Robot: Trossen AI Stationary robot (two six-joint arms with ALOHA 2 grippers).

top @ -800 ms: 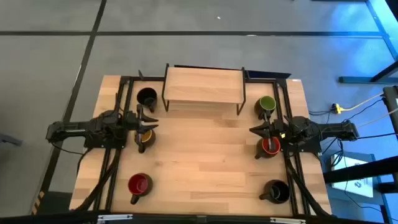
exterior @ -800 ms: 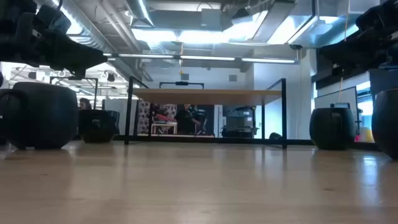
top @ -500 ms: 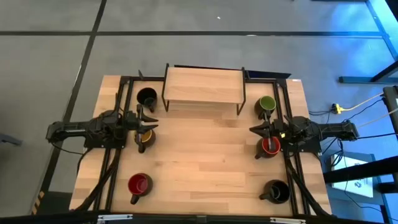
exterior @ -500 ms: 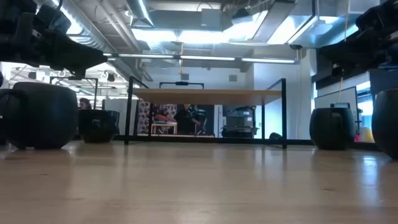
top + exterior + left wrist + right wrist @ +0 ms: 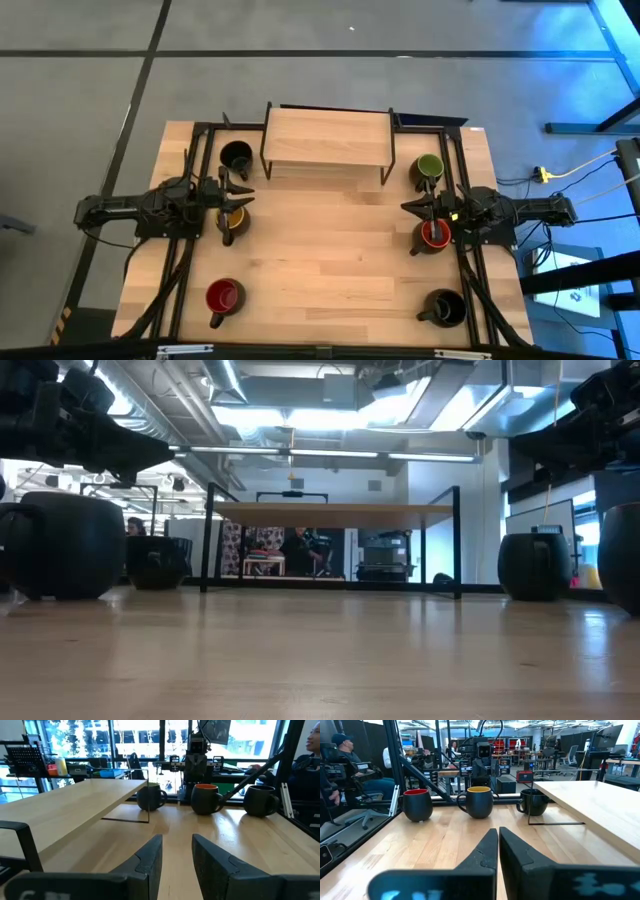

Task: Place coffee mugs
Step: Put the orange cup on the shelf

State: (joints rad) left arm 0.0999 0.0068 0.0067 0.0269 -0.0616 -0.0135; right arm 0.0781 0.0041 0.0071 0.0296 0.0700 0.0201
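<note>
Left gripper (image 5: 240, 197) slightly parted above yellow mug (image 5: 231, 223), right gripper (image 5: 413, 209) nearly closed, empty, beside red mug (image 5: 434, 236), shelf (image 5: 326, 137) between arms, no readable writing.

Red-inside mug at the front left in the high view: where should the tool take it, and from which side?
Probably by the rim, from straight above. The red-inside mug stands upright with its mouth open, so one finger can go inside the wall and one outside. Its handle points toward the front edge of the table, so grip the rim opposite it. The left tool is nearest.
</note>
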